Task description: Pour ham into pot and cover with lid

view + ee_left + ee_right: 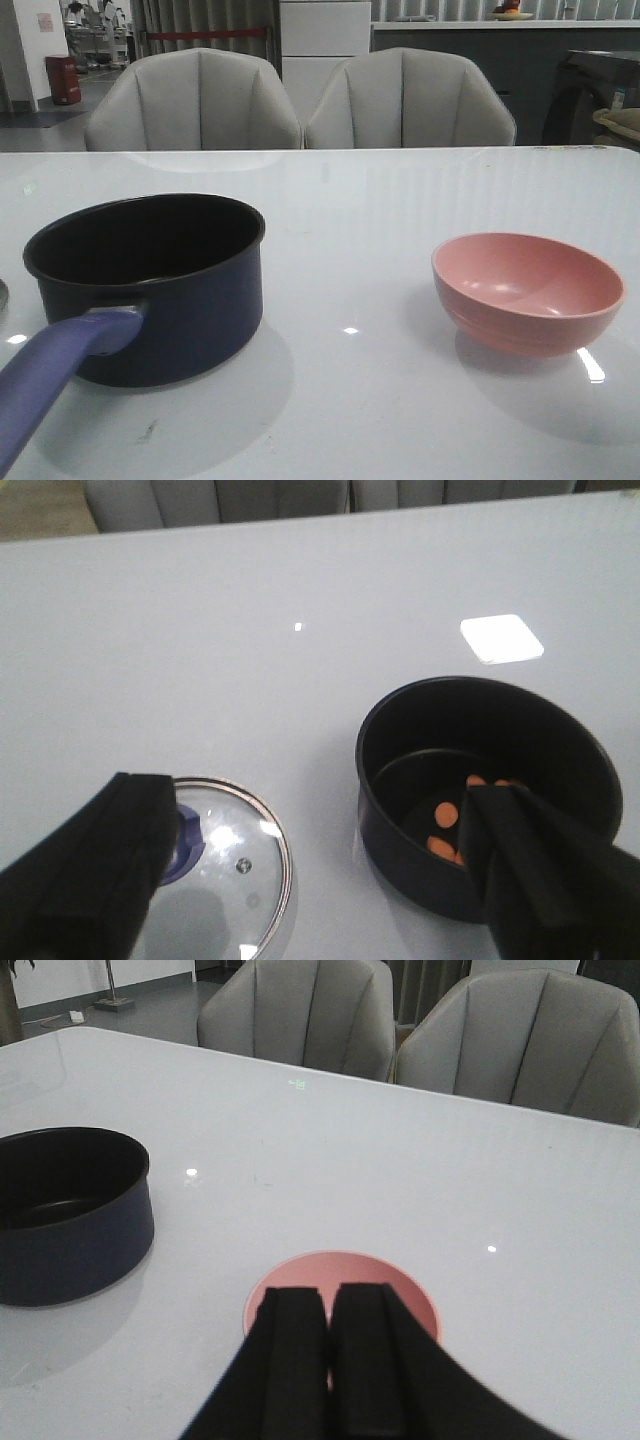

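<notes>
black left gripper (310,880) spread above lid (215,875); right gripper (328,1335) closed over bowl (395,1280)

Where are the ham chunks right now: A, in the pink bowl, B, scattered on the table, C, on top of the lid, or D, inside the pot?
D: the left wrist view shows the orange ham chunks lying on the black floor inside the pot.

I see an office or showroom-like hall: a glossy white table (400,200), two grey upholstered chairs (195,100) behind it, a counter (470,40) at upper right.
</notes>
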Robot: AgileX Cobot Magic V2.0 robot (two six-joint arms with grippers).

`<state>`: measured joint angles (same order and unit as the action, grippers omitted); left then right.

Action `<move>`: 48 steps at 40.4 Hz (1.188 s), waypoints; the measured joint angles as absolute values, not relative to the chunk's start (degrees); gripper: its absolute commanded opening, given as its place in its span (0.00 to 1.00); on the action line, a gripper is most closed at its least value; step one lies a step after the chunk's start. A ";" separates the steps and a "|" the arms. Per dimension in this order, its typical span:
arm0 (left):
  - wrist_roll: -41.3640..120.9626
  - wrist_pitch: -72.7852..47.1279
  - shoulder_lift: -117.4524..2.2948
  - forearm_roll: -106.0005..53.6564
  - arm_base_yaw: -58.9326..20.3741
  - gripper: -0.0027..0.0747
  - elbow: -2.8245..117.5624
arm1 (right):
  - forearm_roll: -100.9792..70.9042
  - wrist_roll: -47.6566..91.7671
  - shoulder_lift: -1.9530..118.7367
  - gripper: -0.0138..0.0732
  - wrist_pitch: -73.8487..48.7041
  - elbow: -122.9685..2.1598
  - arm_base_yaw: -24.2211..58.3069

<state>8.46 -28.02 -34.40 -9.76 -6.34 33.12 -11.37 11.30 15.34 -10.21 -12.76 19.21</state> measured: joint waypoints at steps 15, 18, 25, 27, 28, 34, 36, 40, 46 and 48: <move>8.46 -42.27 -55.68 -9.72 5.10 0.88 48.80 | -11.46 11.30 15.34 0.33 -10.21 -12.76 19.21; 8.46 -47.32 -61.45 -9.72 5.47 0.88 53.38 | -11.46 11.30 15.34 0.33 -10.21 -12.76 19.21; 8.36 -57.79 -74.45 -9.49 5.83 0.88 63.17 | -11.46 11.30 15.34 0.33 -10.21 -12.76 19.21; 8.11 -59.84 -77.48 -9.49 6.05 0.88 65.40 | -11.46 11.30 15.34 0.33 -10.21 -12.76 19.21; 7.80 -60.71 -78.65 -9.49 6.31 0.88 66.46 | -11.46 11.30 15.34 0.33 -10.21 -12.76 19.21; 6.96 -62.29 -85.05 -9.24 7.46 0.88 70.17 | -11.46 11.30 15.34 0.33 -10.21 -12.76 19.21; 6.82 -62.38 -86.94 -8.99 7.59 0.88 70.88 | -11.46 11.30 15.34 0.33 -10.21 -12.76 19.21; 6.58 -62.62 -89.74 -8.77 7.59 0.88 71.90 | -11.46 11.30 15.34 0.33 -10.21 -12.76 19.21; 5.72 -62.76 -94.41 -8.39 7.59 0.88 72.67 | -11.46 11.30 15.34 0.33 -10.21 -12.76 19.21; 5.45 -62.76 -95.82 -8.39 7.59 0.88 72.67 | -11.46 11.30 15.34 0.33 -10.21 -12.76 19.21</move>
